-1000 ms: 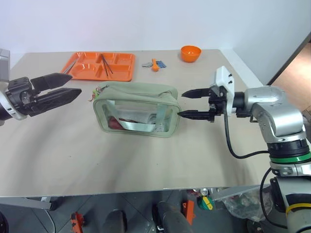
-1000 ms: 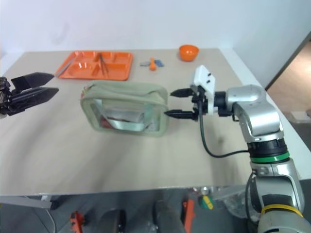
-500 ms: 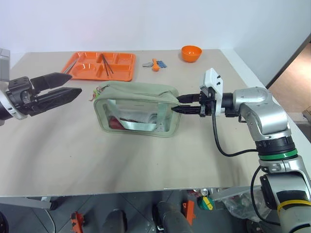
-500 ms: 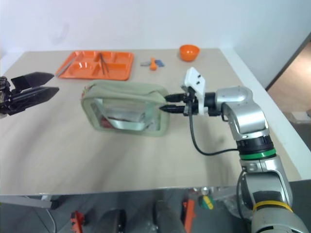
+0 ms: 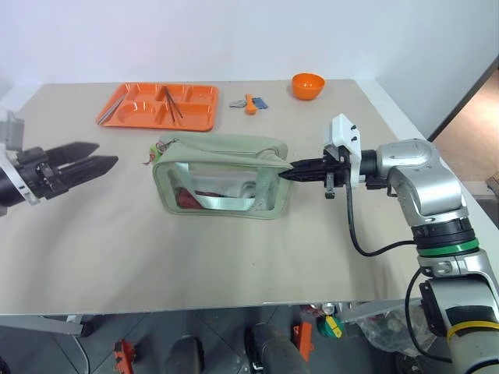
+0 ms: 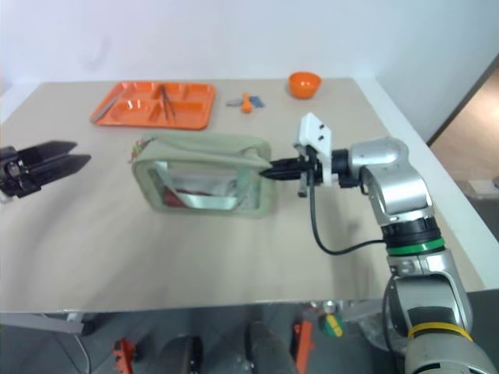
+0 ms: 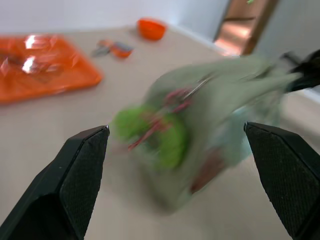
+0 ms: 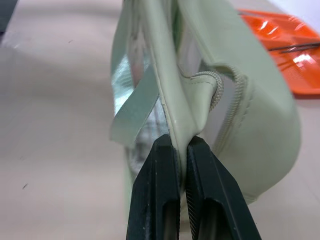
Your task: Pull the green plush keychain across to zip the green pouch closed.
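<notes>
Softly pinched fabric pouch (image 5: 222, 175), fuzzy keychain (image 7: 150, 132).

A beige table (image 5: 195, 257) carries a few stray items along its far edge. At about eleven o'clock lies an orange tray (image 5: 156, 107) with several compartments, and a pair of dark sticks (image 5: 170, 103) rests across it. Near twelve o'clock, just beside the tray, sits a small cluster of orange, blue and grey bits (image 5: 248, 103). An orange bowl (image 5: 306, 85) stands upright at about one o'clock, apart from the cluster.
</notes>
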Motion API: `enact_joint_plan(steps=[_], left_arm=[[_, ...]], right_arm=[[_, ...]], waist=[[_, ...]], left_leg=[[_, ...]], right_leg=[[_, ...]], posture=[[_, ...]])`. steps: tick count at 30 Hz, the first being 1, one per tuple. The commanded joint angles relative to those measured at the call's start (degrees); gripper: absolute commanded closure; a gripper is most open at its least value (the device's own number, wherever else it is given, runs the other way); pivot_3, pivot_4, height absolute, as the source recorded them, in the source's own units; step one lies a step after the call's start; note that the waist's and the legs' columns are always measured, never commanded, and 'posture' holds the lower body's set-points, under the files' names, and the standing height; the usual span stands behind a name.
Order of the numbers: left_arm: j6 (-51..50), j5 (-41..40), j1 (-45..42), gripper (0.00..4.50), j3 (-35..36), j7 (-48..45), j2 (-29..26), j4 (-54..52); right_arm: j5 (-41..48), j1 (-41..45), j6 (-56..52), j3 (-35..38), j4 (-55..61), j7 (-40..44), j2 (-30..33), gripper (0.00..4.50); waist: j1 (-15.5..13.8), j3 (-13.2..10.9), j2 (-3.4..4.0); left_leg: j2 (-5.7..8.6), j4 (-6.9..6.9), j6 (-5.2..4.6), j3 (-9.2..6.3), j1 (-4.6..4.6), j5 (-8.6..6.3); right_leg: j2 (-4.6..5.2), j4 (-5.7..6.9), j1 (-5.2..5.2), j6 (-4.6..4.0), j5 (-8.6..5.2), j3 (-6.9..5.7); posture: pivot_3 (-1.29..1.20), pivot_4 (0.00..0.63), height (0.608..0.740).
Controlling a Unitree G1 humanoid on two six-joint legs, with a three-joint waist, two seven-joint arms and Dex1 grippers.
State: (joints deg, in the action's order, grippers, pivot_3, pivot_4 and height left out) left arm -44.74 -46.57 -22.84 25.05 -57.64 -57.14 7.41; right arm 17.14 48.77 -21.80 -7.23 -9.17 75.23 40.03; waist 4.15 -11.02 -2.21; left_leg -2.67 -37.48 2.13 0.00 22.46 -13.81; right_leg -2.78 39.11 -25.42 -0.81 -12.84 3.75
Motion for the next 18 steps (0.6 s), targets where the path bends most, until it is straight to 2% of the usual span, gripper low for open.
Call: enact_joint_plan(steps=[1,9,18], left_arm=[[1.8,2.3,-1.7,0.0,-1.0,-0.6,0.0,1.8],[2.1,5.7,-7.2,0.0,-6.1,0.4,4.1,3.8],[7.2,13.0,-15.0,0.0,-11.1,3.0,10.3,15.2]], right_arm=[[0.5,1.2,0.6,1.0,0.2,2.3,2.0,4.46],[1.2,1.6,0.2,1.8,0.6,3.0,2.4,4.46],[2.1,0.8,-0.9,2.3,2.8,1.6,2.3,4.46]], waist=[[0.0,0.0,-0.01],[-0.4,0.0,-0.02],[-0.8,0.0,-0.02]], left_leg=[[0.0,0.0,0.0,0.0,0.01,0.0],[0.05,-0.02,0.0,0.0,0.05,0.0],[0.02,-0.03,0.0,-0.01,0.04,0.0]], right_leg=[[0.01,-0.01,0.0,0.0,0.0,0.0],[0.07,-0.02,0.01,0.05,0.0,0.0],[0.01,0.01,0.0,0.02,0.02,0.01]], posture=[[0.0,0.15,0.74],[0.0,0.15,0.74],[0.0,0.15,0.74]])
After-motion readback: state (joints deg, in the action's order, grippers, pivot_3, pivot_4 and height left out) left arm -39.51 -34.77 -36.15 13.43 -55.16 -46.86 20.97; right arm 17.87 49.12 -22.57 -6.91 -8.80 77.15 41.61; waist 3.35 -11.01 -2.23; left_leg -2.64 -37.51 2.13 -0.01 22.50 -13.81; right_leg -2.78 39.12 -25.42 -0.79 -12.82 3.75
